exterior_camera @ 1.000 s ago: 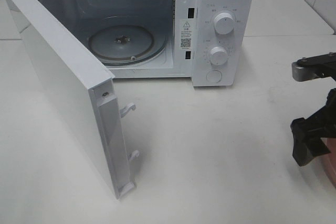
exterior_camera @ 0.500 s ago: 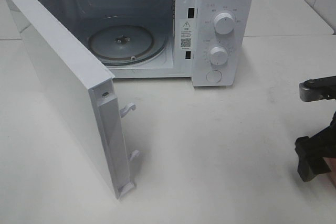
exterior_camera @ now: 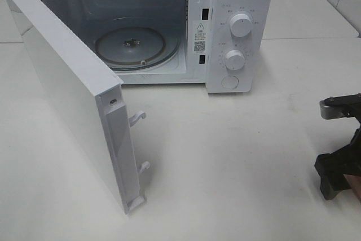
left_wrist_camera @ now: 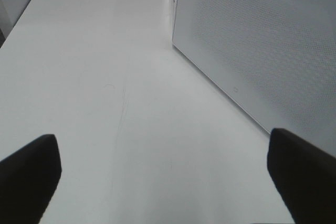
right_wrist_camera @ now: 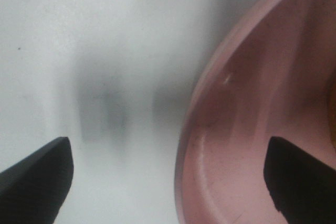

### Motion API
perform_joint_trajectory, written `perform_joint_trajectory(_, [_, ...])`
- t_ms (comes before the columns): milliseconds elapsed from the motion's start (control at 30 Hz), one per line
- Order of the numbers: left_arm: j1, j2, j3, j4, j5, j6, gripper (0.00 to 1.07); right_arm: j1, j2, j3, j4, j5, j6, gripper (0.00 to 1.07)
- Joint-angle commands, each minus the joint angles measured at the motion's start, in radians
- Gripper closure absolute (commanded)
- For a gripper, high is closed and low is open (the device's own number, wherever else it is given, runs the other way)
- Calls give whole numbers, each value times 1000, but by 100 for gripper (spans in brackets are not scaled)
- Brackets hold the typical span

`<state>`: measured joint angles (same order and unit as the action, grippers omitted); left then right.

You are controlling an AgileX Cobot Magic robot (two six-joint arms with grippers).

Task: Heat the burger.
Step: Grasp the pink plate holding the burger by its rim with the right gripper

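Only an edge of the burger shows, on the plate at the right edge of the right wrist view. The pink plate (right_wrist_camera: 252, 129) shows in the right wrist view, and a reddish sliver of the plate (exterior_camera: 355, 187) shows at the right edge of the exterior high view. My right gripper (right_wrist_camera: 168, 182) is open just above the plate's rim, one finger over the white table, the other over the plate. From the high camera the right gripper (exterior_camera: 337, 170) sits low at the far right. My left gripper (left_wrist_camera: 167, 182) is open over bare table, holding nothing.
A white microwave (exterior_camera: 240, 4) stands at the back, its door (exterior_camera: 73, 100) swung wide open toward the front left. The glass turntable (exterior_camera: 132, 46) inside carries nothing. The door's meshed outer face (left_wrist_camera: 262, 51) stands beside my left gripper.
My right gripper has dropped lower and drifted toward the front right edge, closer to the plate. The microwave, its door and my left gripper have not moved.
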<state>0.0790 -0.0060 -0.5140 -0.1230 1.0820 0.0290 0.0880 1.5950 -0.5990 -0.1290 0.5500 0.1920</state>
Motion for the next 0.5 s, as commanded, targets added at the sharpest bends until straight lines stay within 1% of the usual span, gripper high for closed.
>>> perform_joint_trajectory(33, [-4, -14, -1, -8, -12, 0, 6, -12, 2, 2, -9, -16, -4, 15])
perform_joint_trajectory(233, [-4, -14, -1, -8, -12, 0, 6, -12, 3, 12, -6, -33, -4, 16])
perform_joint_trajectory(367, [-4, -14, -1, -8, -12, 0, 6, -12, 48, 14, 3, -34, -4, 18])
perform_joint_trajectory(500, [-4, -14, -1, -8, -12, 0, 6, -11, 59, 14, 3, -39, -3, 20])
